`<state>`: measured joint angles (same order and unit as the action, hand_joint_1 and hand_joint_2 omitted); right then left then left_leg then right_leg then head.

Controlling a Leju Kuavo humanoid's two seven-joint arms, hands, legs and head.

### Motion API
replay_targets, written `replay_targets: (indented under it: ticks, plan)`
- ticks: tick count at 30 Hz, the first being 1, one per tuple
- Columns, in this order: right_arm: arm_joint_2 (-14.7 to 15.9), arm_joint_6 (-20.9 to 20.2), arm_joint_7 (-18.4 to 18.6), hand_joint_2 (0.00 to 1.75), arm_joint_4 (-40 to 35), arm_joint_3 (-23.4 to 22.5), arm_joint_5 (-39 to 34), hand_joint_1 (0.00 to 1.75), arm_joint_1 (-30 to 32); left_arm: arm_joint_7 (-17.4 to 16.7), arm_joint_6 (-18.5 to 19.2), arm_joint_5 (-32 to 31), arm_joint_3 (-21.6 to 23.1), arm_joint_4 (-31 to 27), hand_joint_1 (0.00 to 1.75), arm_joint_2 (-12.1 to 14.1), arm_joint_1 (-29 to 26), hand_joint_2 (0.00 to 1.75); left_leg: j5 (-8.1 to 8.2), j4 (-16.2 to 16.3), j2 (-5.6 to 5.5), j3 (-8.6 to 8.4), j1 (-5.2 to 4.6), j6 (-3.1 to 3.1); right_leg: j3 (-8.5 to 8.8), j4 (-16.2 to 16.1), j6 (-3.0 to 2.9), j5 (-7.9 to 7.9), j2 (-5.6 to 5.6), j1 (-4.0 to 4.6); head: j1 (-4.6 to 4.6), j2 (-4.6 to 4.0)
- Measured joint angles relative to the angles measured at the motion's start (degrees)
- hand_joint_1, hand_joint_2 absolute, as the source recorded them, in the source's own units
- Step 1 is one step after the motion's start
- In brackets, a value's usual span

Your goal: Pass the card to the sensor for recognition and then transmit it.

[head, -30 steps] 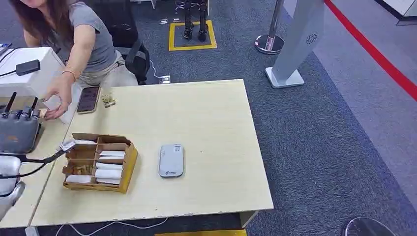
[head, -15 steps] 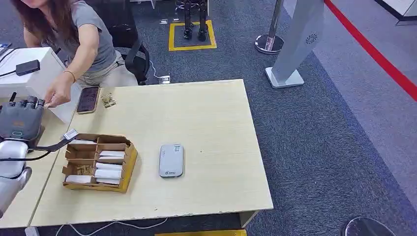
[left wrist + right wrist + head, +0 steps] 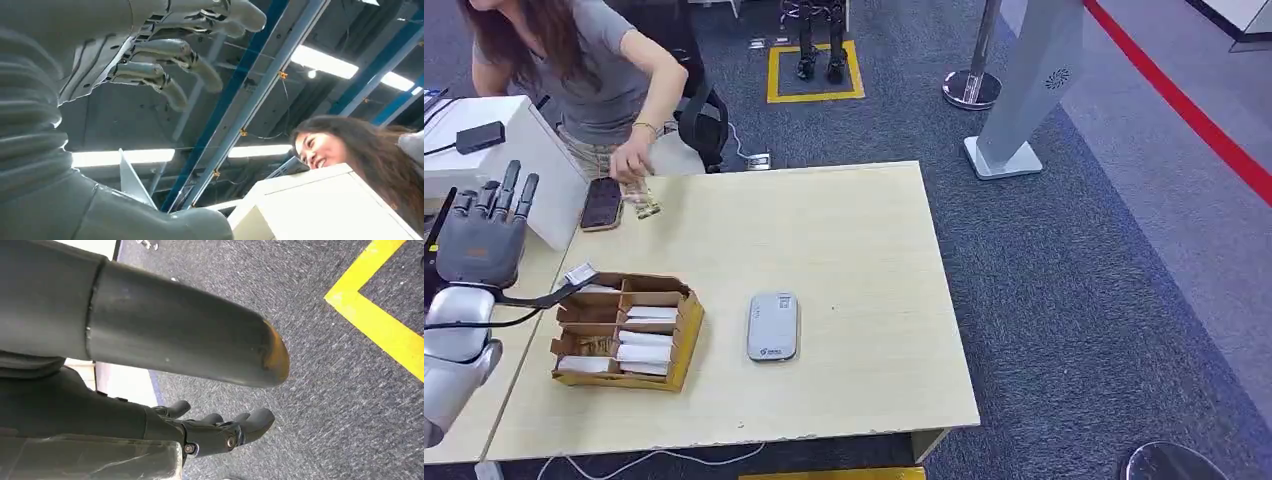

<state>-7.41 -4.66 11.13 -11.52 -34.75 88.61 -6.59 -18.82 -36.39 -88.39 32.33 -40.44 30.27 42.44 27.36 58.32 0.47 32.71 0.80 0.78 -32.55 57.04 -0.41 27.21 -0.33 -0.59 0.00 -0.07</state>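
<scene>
I see the left hand [image 3: 486, 235] raised, fingers spread, grasping nothing. Right hand [image 3: 220, 429] hangs with fingers curled, holding nothing. Cards [image 3: 645, 339] sit in the cardboard tray [image 3: 686, 330], left of the sensor [image 3: 773, 326].

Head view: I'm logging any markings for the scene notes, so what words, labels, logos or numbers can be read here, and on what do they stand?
No text can be read.
Card reader: a small dark mark near its near edge, too small to read.
Grey floor stand: a round spiral-like logo, no legible letters.
White cards in the cardboard box: no print can be made out.
Phone: dark screen, nothing legible.
</scene>
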Motion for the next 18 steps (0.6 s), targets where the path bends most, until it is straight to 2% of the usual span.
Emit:
replay_targets:
  ticks: [4,6,7,10,11,15,18]
  plan:
    - [0.0,0.0,0.0,0.00,0.0,0.0,-0.1,0.00,0.0,0.8,0.0,0.0,-0.3,-0.9,0.00,0.0,-0.5,1.75,0.00,0.0,0.00,-0.01,0.00,0.00,0.00,0.0,0.00,0.00,0.00,0.00,-0.02,0.00]
    - [0.0,0.3,0.0,0.00,0.0,0.0,-0.3,0.00,0.1,4.3,0.0,1.3,-2.2,-3.6,0.00,-0.4,-2.1,1.75,0.00,0.0,0.00,-0.02,-0.01,0.00,-0.01,0.0,0.00,0.00,0.01,0.00,-0.02,-0.02]
    - [0.0,0.4,0.0,0.00,0.0,0.0,-0.5,0.00,0.2,7.3,0.0,3.6,-4.2,-5.5,0.00,-1.1,-3.5,1.75,0.00,0.0,-0.01,-0.02,-0.03,0.00,-0.02,0.0,0.00,0.00,0.00,-0.01,0.00,-0.02]
    - [0.0,1.1,-0.1,0.00,0.0,0.0,-1.2,0.00,0.7,17.4,0.0,17.1,-12.0,-12.1,0.00,-4.9,-8.1,1.75,0.03,0.0,0.00,0.01,-0.05,-0.03,-0.02,0.0,0.00,0.00,0.01,-0.03,0.00,-0.02]
    - [0.0,1.2,-0.2,0.00,0.0,0.0,-1.4,0.00,0.9,18.8,0.1,19.3,-13.6,-14.0,0.00,-5.9,-9.3,1.75,0.03,0.0,0.03,0.02,-0.05,-0.03,-0.02,0.0,0.01,0.00,0.02,-0.03,0.02,-0.02]
    - [0.0,1.2,-0.3,0.00,0.0,0.0,-1.7,0.00,1.4,20.7,0.2,22.1,-18.5,-19.1,0.00,-8.6,-12.2,1.75,0.04,0.0,0.11,0.02,-0.05,-0.03,-0.04,0.0,0.01,0.00,0.07,-0.03,0.02,0.00]
    - [0.0,1.4,-0.4,0.00,0.0,-0.1,-2.0,0.00,1.6,27.3,2.8,36.0,-21.3,-22.9,0.00,-10.7,-14.5,1.75,0.04,0.0,0.06,0.02,-0.04,-0.03,-0.04,0.0,0.01,0.00,0.05,-0.03,0.02,0.00]
